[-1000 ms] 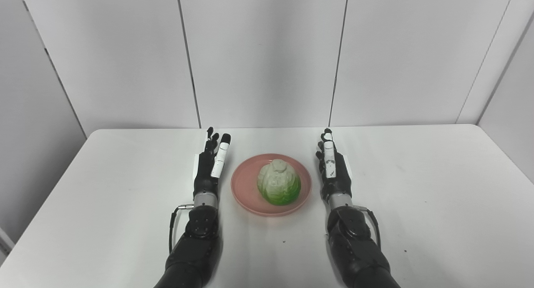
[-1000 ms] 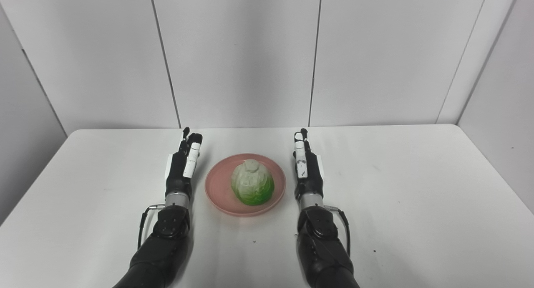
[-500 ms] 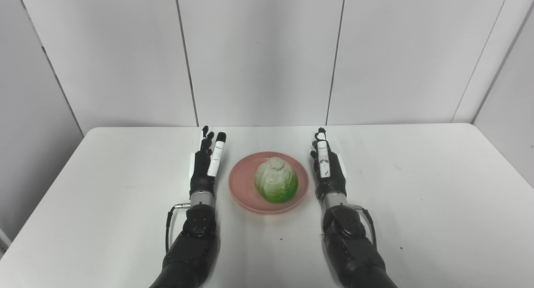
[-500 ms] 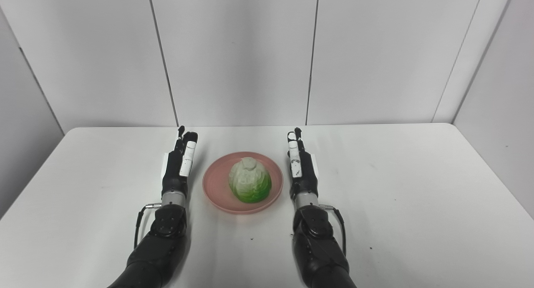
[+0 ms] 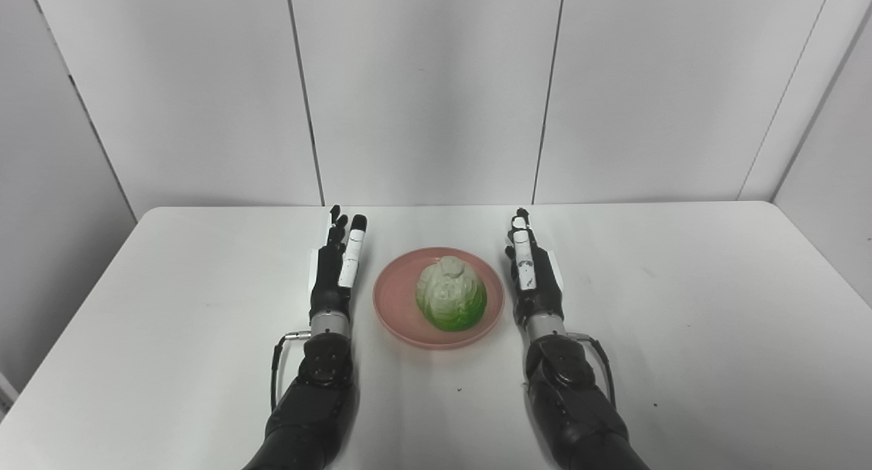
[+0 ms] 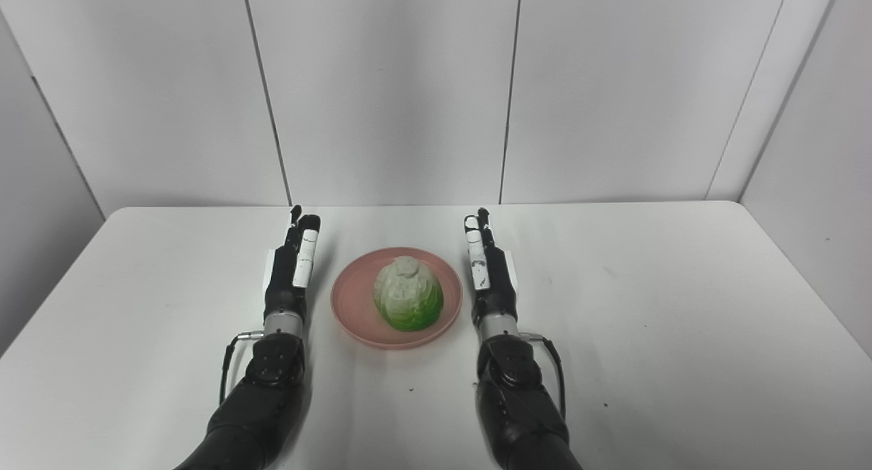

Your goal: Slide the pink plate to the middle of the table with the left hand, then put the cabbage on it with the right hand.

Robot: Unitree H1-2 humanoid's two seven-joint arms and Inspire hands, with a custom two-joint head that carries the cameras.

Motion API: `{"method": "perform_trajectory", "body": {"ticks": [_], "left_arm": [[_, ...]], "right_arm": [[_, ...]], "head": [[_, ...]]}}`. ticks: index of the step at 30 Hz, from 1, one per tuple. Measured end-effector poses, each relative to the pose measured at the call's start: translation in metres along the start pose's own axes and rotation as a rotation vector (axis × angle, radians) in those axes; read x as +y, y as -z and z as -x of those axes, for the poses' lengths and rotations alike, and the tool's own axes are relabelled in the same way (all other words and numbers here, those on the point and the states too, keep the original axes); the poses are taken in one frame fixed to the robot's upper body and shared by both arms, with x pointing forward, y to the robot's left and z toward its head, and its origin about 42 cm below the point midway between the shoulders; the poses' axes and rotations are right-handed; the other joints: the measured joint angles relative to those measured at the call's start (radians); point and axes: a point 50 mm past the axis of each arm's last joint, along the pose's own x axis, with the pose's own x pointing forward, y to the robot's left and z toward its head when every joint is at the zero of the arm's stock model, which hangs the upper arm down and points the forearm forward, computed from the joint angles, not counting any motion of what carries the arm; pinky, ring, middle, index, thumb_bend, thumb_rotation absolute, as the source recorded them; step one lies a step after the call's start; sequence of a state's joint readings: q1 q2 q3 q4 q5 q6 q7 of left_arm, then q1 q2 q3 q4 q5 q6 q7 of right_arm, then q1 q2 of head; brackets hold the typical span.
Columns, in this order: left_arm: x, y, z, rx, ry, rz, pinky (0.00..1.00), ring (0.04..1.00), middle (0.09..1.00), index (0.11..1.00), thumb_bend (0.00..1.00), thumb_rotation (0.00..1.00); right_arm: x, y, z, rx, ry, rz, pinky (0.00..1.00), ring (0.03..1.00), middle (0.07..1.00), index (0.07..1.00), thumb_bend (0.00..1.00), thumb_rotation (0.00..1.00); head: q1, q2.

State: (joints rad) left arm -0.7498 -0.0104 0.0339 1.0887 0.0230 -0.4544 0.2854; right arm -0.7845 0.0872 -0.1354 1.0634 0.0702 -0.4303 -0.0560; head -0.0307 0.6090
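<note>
We find the pink plate near the middle of the white table, between our two hands. The cabbage sits on it, pale top up, green toward the near side, a little right of the plate's centre.

Left hand lies just beside the plate's left rim, not touching it as far as we can tell. Fingers extended forward and spread a little, grasping nothing.

Right hand lies just beside the plate's right rim, close enough that contact cannot be ruled out from these views. Fingers straight and released, nothing in them.

Our judgement: both steps look done. Plate is central, cabbage is on it, neither hand carries anything. We read this as the closing stage, hands resting after release.

Next move, as we judge it, calls for little: draw both arms back toward the near edge, keeping the right hand clear of the rim so the plate does not get nudged.
</note>
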Motion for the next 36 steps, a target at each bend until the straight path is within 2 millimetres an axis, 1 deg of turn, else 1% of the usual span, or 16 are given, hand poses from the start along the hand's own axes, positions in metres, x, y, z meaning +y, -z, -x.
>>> {"method": "perform_trajectory", "body": {"ticks": [3,4,19,27,31,36], "left_arm": [[-0.0005,0.0000,0.0001,0.000,0.004,0.001,1.00,1.000,0.982,0.992,0.92,0.99],[-0.0006,0.0000,0.0001,0.000,0.004,0.001,1.00,1.000,0.981,0.993,0.93,1.00],[-0.0022,-0.0001,0.0004,0.000,0.014,0.001,1.00,1.000,0.984,0.999,0.93,0.99],[-0.0041,-0.0005,0.0009,-0.003,0.021,-0.001,1.00,1.000,0.979,0.984,0.94,1.00],[-0.0051,-0.0012,0.0012,-0.008,0.026,-0.005,1.00,0.991,0.972,0.978,0.93,1.00],[-0.0078,-0.0017,0.0020,-0.012,0.039,-0.008,1.00,0.990,0.971,0.971,0.95,1.00]], "right_arm": [[0.0005,0.0001,0.0001,0.000,-0.005,0.008,1.00,1.000,1.000,1.000,1.00,1.00],[0.0006,0.0001,0.0001,0.000,-0.005,0.011,1.00,1.000,1.000,1.000,1.00,1.00],[-0.0001,-0.0004,0.0005,-0.005,-0.005,0.011,1.00,1.000,1.000,1.000,1.00,1.00],[-0.0005,-0.0009,0.0008,-0.009,-0.005,0.013,1.00,1.000,1.000,0.994,1.00,1.00],[-0.0004,-0.0007,0.0010,-0.008,-0.003,0.015,1.00,1.000,1.000,0.994,1.00,1.00],[-0.0010,-0.0009,0.0014,-0.011,0.011,0.015,1.00,1.000,1.000,0.995,1.00,1.00]], "head": [[0.000,0.000],[0.006,-0.008],[0.005,-0.008],[0.002,-0.006],[0.003,-0.005],[0.000,-0.005]]}}
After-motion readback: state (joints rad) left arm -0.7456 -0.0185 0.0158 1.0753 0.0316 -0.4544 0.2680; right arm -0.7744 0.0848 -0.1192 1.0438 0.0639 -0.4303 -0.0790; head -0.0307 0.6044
